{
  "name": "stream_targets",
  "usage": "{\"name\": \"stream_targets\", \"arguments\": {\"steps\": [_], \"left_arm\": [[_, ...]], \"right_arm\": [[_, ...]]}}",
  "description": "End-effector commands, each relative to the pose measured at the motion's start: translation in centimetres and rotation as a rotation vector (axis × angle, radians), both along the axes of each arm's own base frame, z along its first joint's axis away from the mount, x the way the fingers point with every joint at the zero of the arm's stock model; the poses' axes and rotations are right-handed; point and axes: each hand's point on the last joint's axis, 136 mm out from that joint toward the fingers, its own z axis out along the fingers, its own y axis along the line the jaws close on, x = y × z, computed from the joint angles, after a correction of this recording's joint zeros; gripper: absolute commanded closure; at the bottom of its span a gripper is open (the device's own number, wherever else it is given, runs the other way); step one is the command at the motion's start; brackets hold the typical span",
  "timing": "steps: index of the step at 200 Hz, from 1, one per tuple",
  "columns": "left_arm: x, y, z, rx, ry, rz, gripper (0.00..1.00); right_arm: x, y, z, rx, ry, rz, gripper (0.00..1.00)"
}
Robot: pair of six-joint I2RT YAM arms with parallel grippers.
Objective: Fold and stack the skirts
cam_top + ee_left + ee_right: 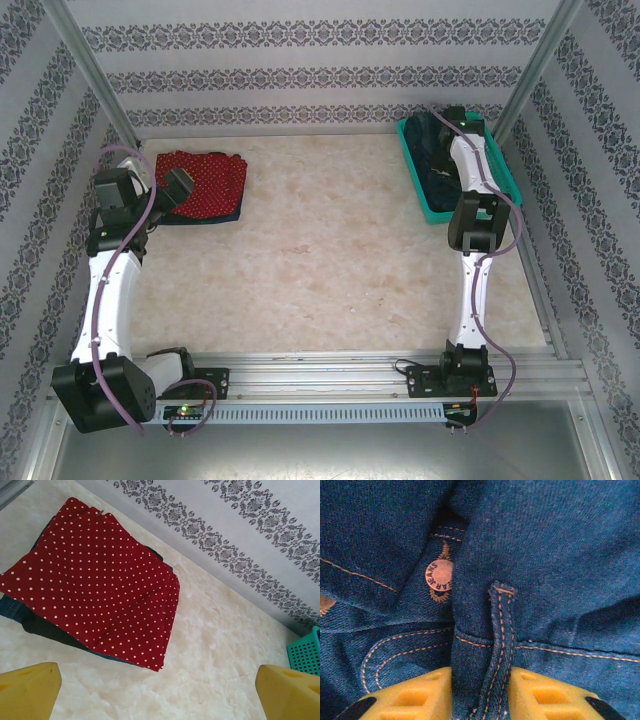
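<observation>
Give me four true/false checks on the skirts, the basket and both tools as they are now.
1. The red dotted skirt lies on top of darker cloth at the far left of the table. True.
2. The left tool is shut on the red dotted skirt. False: its jaws are wide open and hold nothing, short of the skirt.
3. The right tool pinches a fold of the denim skirt. True.
4. The teal mesh basket sits in the near left corner. False: it is in the far right corner, with the denim skirt in it.
</observation>
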Motion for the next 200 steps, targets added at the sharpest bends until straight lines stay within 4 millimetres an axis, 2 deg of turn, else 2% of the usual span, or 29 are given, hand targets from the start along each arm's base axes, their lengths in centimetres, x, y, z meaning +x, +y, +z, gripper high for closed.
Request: {"name": "stream_targets", "arguments": {"steps": [1,7,19,34,48,63,81,99,122,146,174,200], "left_arm": [[-0.8,0.7,-0.6,0.038,0.025,0.016,0.00],[-0.8,0.7,-0.6,0.041,0.027,0.016,0.00],[-0.9,0.8,-0.6,0.047,0.028,0.016,0.00],[-1.0,0.8,-0.5,0.054,0.027,0.016,0.00],[-1.0,0.8,-0.4,0.054,0.028,0.016,0.00],[-0.9,0.8,-0.4,0.045,0.028,0.018,0.00],[-0.9,1.1,-0.6,0.024,0.044,0.047,0.00],[-0.8,0.9,-0.4,0.014,0.047,0.039,0.00],[-0.5,0.0,0.1,-0.005,0.046,-0.013,0.00],[-0.3,-1.1,0.7,-0.025,0.032,-0.069,0.00],[0.0,-2.3,1.6,-0.034,0.000,-0.131,0.00],[0.1,-3.8,2.6,-0.025,-0.029,-0.195,0.00]], "right_arm": [[-0.7,-1.1,0.2,-0.059,0.037,-0.008,0.75],[-0.7,-1.2,0.3,-0.057,0.037,-0.009,0.80],[-0.7,-1.3,1.1,-0.049,0.022,-0.014,1.00],[-0.2,-1.3,4.1,-0.049,-0.046,-0.008,1.00],[0.4,-0.9,8.9,-0.050,-0.159,0.004,1.00],[0.6,-0.3,15.1,-0.051,-0.300,0.025,1.00],[0.0,1.0,22.2,-0.029,-0.468,0.053,1.00],[-1.0,2.8,28.4,0.026,-0.626,0.090,1.00],[-3.0,7.0,36.8,0.098,-0.837,0.193,1.00],[-6.1,12.5,44.2,0.185,-1.024,0.336,1.00],[-10.5,19.2,51.0,0.294,-1.197,0.526,1.00],[-15.5,25.7,55.2,0.446,-1.298,0.747,1.00]]}}
